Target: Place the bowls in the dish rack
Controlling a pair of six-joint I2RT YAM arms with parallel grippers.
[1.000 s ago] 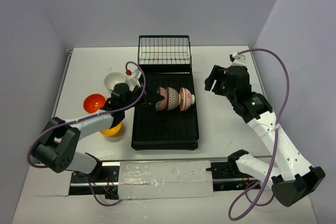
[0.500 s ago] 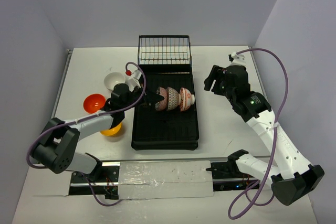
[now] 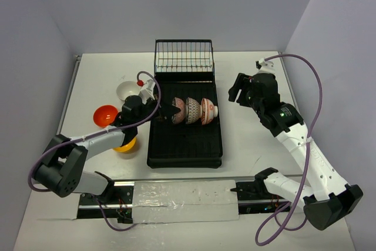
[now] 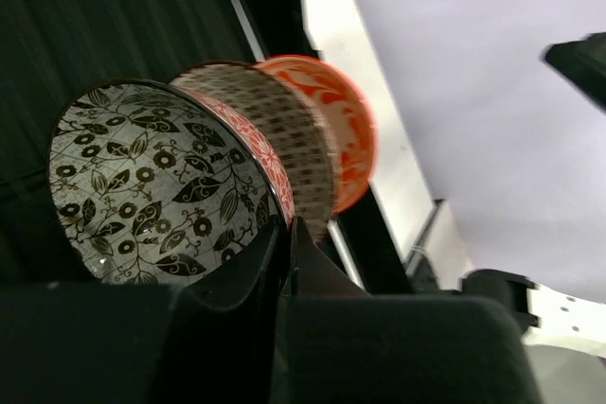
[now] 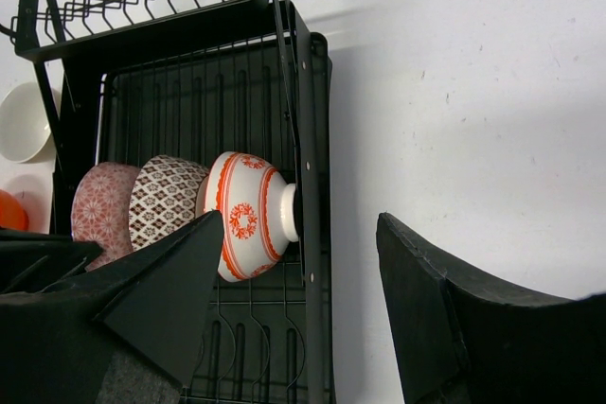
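Observation:
The black dish rack (image 3: 185, 142) lies mid-table with its wire basket (image 3: 184, 57) at the far end. Three patterned bowls stand on edge in it: a pinkish one (image 3: 178, 110), a lattice-patterned one (image 3: 192, 110) and a red-on-white one (image 3: 207, 110). My left gripper (image 3: 168, 114) is shut on the pinkish bowl's rim; the left wrist view shows its floral inside (image 4: 156, 182) and my gripper (image 4: 284, 234). A white bowl (image 3: 127, 90), a red-orange bowl (image 3: 106, 114) and a yellow-orange bowl (image 3: 124, 145) sit left of the rack. My right gripper (image 3: 238, 94) is open and empty, right of the rack.
The right wrist view shows the rack's right rail (image 5: 305, 139), the red-on-white bowl (image 5: 248, 215) against it, and bare white table (image 5: 454, 92) beside it. The yellow-orange bowl lies partly under my left arm. Grey walls close in the table on three sides.
My left gripper and the pinkish bowl have shifted slightly to the left, away from the other two bowls. The right arm has barely moved.

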